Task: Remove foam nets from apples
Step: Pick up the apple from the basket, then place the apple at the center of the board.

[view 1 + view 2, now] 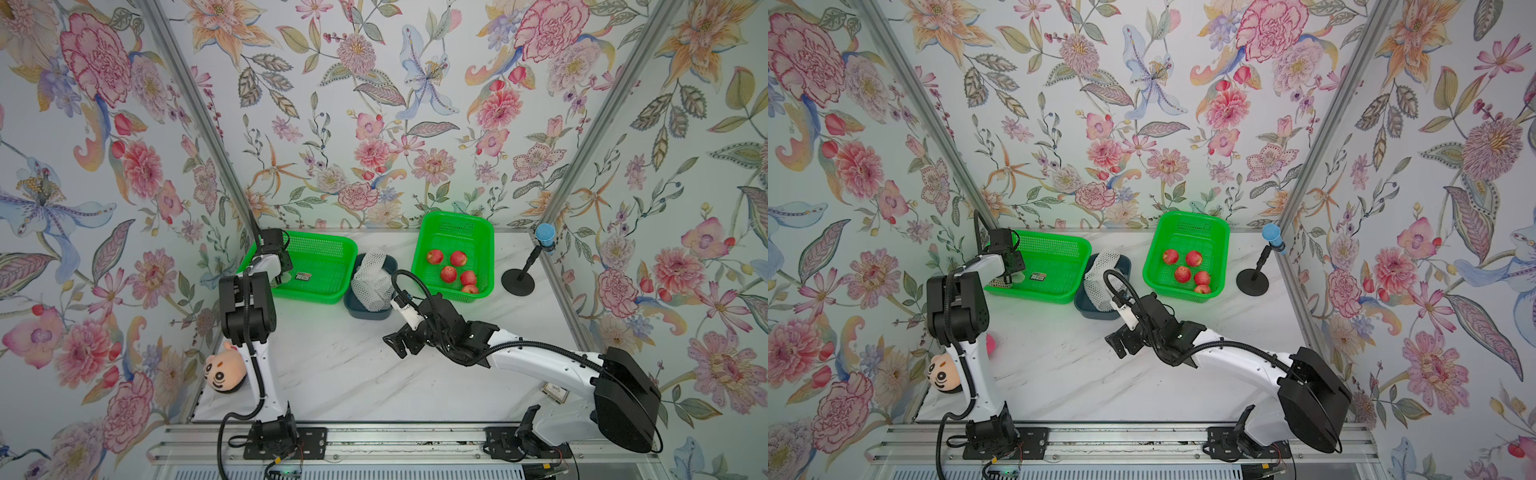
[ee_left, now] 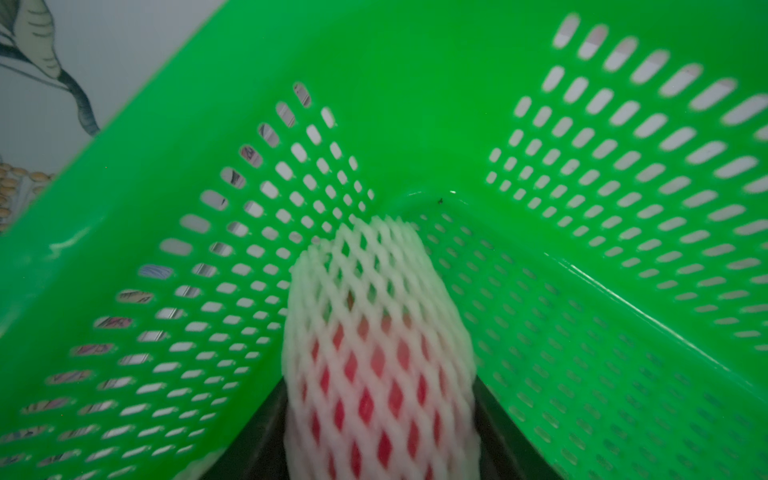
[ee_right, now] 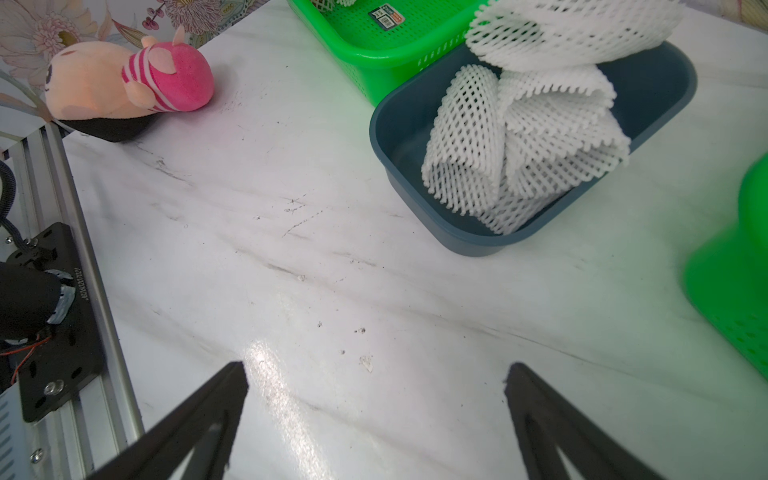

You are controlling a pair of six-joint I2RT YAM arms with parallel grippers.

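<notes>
The left gripper [image 2: 380,386] reaches into a corner at the left end of a green basket [image 1: 328,249]. Its two black fingers are closed against the sides of an apple [image 2: 374,374] wrapped in a white foam net [image 2: 374,266]. Basket walls stand close on two sides of it.

The net's long axis runs straight out from the gripper toward the corner, empty end farthest away.

The right gripper [image 3: 376,368] hangs spread wide over bare table [image 3: 291,249], holding nothing. Near it, a blue tub [image 3: 469,245] holds empty nets [image 3: 519,137].

Five bare apples [image 1: 449,274] lie in a second basket [image 1: 457,226]. A plush toy [image 1: 220,372] sits by the left arm, and a microphone stand [image 1: 517,282] stands at the far right.
</notes>
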